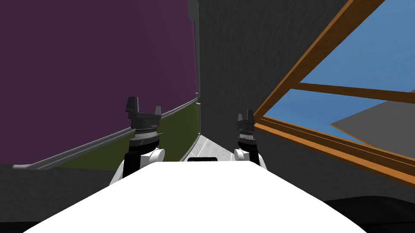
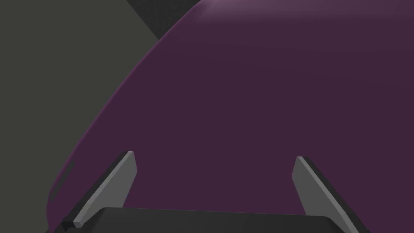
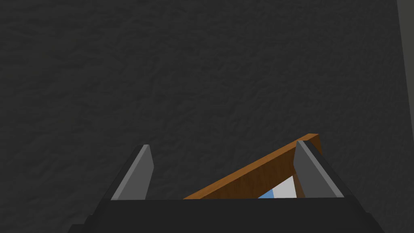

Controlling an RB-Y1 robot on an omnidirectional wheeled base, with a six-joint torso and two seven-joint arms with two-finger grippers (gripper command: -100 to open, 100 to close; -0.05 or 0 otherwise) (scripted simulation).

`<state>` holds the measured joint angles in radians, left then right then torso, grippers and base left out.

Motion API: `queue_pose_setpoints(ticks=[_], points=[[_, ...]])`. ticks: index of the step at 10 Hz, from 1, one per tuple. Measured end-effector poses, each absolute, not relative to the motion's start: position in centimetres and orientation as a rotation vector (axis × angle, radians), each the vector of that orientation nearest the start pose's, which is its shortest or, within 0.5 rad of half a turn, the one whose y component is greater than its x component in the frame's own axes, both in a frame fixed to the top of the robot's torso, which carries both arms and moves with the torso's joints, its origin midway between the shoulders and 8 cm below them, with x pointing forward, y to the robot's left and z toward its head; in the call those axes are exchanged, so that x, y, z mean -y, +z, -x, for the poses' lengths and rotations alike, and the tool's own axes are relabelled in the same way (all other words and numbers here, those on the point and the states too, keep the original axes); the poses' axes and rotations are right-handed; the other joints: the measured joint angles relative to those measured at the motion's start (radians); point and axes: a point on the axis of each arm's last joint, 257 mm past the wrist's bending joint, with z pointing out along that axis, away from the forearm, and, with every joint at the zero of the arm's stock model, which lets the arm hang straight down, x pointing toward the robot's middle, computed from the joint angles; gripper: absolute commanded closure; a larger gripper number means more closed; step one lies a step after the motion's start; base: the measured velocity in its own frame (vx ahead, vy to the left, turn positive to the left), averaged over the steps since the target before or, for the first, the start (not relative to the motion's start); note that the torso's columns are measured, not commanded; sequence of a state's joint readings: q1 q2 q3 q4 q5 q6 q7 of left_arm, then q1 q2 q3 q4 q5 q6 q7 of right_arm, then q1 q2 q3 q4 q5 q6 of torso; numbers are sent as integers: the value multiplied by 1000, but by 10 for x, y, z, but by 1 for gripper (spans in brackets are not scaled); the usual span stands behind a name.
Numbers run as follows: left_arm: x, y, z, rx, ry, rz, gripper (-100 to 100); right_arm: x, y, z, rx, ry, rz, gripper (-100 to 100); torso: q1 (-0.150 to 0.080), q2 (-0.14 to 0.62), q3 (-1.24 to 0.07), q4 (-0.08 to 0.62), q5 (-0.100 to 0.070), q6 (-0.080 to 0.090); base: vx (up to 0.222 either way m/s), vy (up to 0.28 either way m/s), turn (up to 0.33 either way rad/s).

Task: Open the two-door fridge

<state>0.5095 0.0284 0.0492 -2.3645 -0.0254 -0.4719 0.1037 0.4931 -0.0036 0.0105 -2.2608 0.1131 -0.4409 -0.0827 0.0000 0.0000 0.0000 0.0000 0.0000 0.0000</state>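
Observation:
The fridge stands close on my left. Its upper door (image 1: 87, 65) is a broad purple panel and its lower door (image 1: 178, 129) is olive green. A grey bar (image 1: 93, 143) runs along the seam between the two doors. A thin grey handle strip (image 1: 197, 56) follows the purple door's right edge. My left gripper (image 1: 143, 106) is raised in front of the purple door (image 2: 262, 101), just above the bar. It (image 2: 214, 155) is open, with nothing between its fingers and a gap to the door. My right gripper (image 1: 246, 116) is raised further right and is open (image 3: 222, 145) and empty.
A dark grey wall (image 1: 239, 58) rises straight ahead, right of the fridge. A window with a brown wooden frame (image 1: 331, 139) runs along my right, close to the right gripper. A narrow strip of pale floor (image 1: 210, 145) lies between fridge and wall.

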Motion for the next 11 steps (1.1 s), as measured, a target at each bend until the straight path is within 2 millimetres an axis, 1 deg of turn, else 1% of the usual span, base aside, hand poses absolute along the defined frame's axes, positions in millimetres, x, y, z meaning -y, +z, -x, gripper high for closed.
queue_pose_setpoints(ticks=[1, 2, 9, 10, 11], points=[[-285, 54, -329, -591, -1343, 613, 0, 265, 5, -360, -709, 1301, -679, 0, 0, 40, -82, 41, 0, 0, 0, 0, 0], [-285, 54, -329, -591, -1343, 613, 0, 265, 5, -360, -709, 1301, -679, 0, 0, 104, -209, 105, 0, 0, 0, 0, 0], [-285, 54, -329, -591, -1343, 613, 0, 265, 6, -360, -709, 1301, -679, 0, 0, 618, -1234, 617, 0, 0, 0, 0, 0], [-285, 54, -329, -591, -1343, 613, -100, 265, 6, -360, -709, 1301, -679, 0, 0, 691, -1382, 691, 0, 0, 14, -17, 30], [-283, 52, -334, -611, -1349, 605, -100, 265, 5, -360, -709, 1300, -680, 0, -1, 725, -1451, 724, 0, 0, 18, -31, 36]])
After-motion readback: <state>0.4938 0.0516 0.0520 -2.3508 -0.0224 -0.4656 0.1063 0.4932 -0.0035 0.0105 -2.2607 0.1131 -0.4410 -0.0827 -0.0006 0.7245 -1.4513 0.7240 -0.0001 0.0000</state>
